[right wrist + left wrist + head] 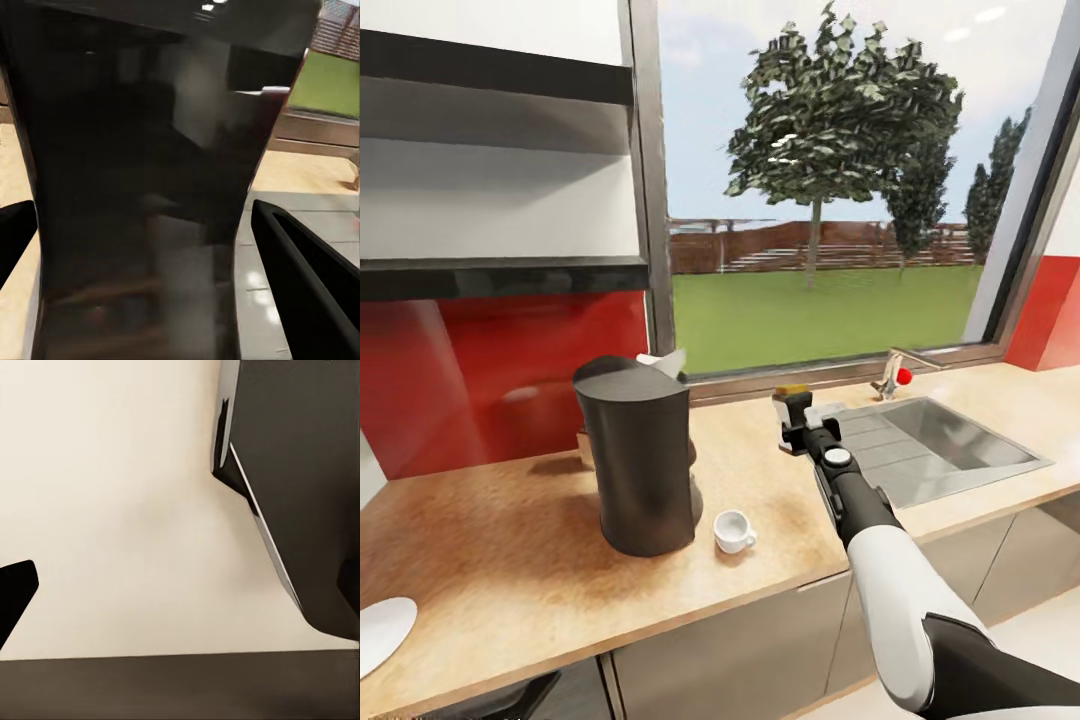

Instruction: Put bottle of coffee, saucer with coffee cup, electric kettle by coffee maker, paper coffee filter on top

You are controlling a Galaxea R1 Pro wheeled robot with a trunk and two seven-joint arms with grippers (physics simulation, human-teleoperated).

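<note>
Far to the left of the coffee maker, at the near edge of the table, I see the saucer lying flat and bare, partly cut off by the edge of the head view. Above and to the left of the coffee maker the kitchen shelf runs along the wall over a red backsplash.

The coffee maker stands upright on the table with the paper coffee filter sitting on its top. Just to its right, near its base, the coffee cup stands upright on the bare wood, well apart from the saucer.

Further right of the coffee maker, my right hand is clamped on the bottle of coffee. The bottle stands upright between the fingers, its yellowish band showing above them, beside the left edge of the sink. I cannot tell whether its bottom touches the table. In the right wrist view the bottle sits as a wide dark mass between the two fingers. Behind the sink, a tap with a red knob stands by the window.

On my left hand, the wrist view gives me one dark fingertip over a pale surface; the other side is lost against a dark shape, so I cannot tell how it is set.
</note>
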